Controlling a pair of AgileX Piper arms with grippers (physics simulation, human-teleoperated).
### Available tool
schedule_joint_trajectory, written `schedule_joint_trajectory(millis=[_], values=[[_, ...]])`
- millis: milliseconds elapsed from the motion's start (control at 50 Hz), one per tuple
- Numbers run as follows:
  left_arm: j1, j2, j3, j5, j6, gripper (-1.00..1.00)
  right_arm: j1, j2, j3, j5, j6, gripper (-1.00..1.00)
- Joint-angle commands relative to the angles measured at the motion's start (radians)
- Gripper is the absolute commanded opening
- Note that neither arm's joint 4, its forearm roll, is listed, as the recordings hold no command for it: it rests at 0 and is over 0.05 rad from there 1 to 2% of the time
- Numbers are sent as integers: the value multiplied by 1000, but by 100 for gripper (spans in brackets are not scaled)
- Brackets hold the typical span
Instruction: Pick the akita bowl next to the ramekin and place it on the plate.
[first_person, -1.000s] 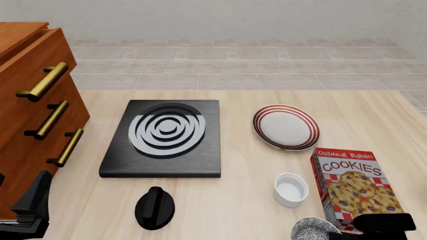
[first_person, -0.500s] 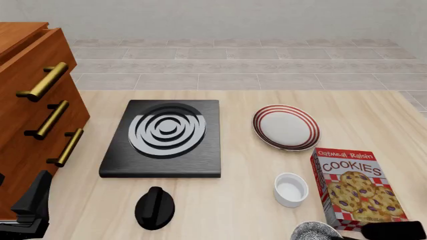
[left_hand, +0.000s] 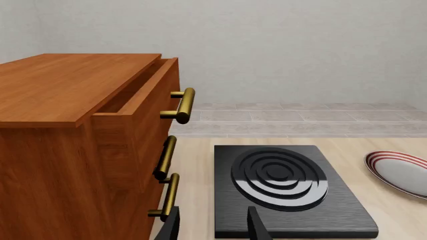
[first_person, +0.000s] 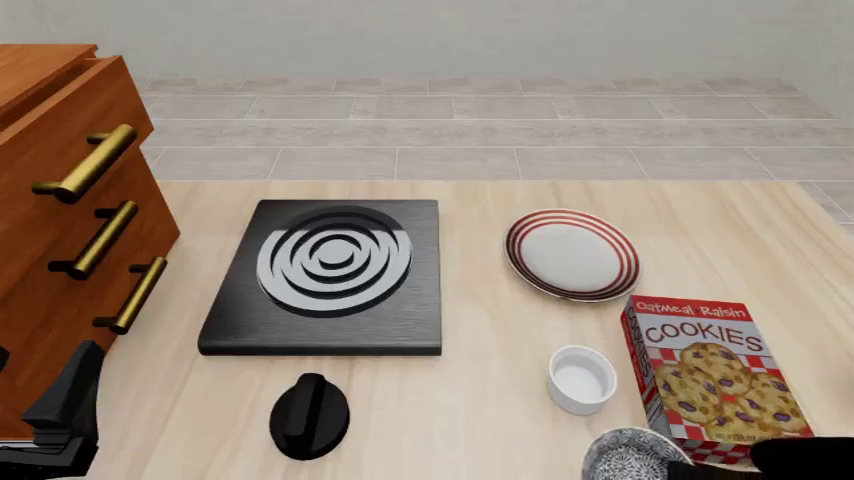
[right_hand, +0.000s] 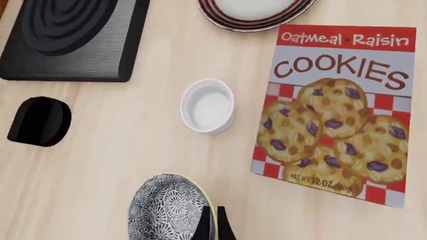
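Observation:
The akita bowl (right_hand: 167, 210), speckled black and white, sits at the table's near edge (first_person: 630, 458), just in front of the white ramekin (right_hand: 208, 105) (first_person: 582, 378). My right gripper (right_hand: 213, 222) is shut on the bowl's rim, one thin finger inside and one outside. The front view shows the right arm's dark body (first_person: 805, 455), at the bottom right corner. The red-ringed plate (first_person: 571, 253) (right_hand: 253, 10) lies further back, past the ramekin. My left gripper (left_hand: 212, 225) stands open and holds nothing, low at the left by the cabinet (first_person: 60, 410).
A cookie box (first_person: 711, 375) lies flat right of the ramekin and bowl. The black stove (first_person: 327, 268) with white rings sits mid-table, a black knob-like object (first_person: 310, 415) in front of it. A wooden drawer cabinet (first_person: 67, 230) fills the left side.
The right arm's dark body has slid right and down toward the front view's corner. The bowl has shifted slightly at the table's near edge. The left arm has not moved.

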Motion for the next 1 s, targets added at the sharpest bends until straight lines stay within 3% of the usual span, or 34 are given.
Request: schedule_joint_trajectory(millis=[20, 1000], values=[[0, 0, 0, 0, 0, 100, -3, -33, -49, 34, 29, -100], [0, 0, 0, 0, 0, 100, -133, 108, -145, -131, 28, -100]])
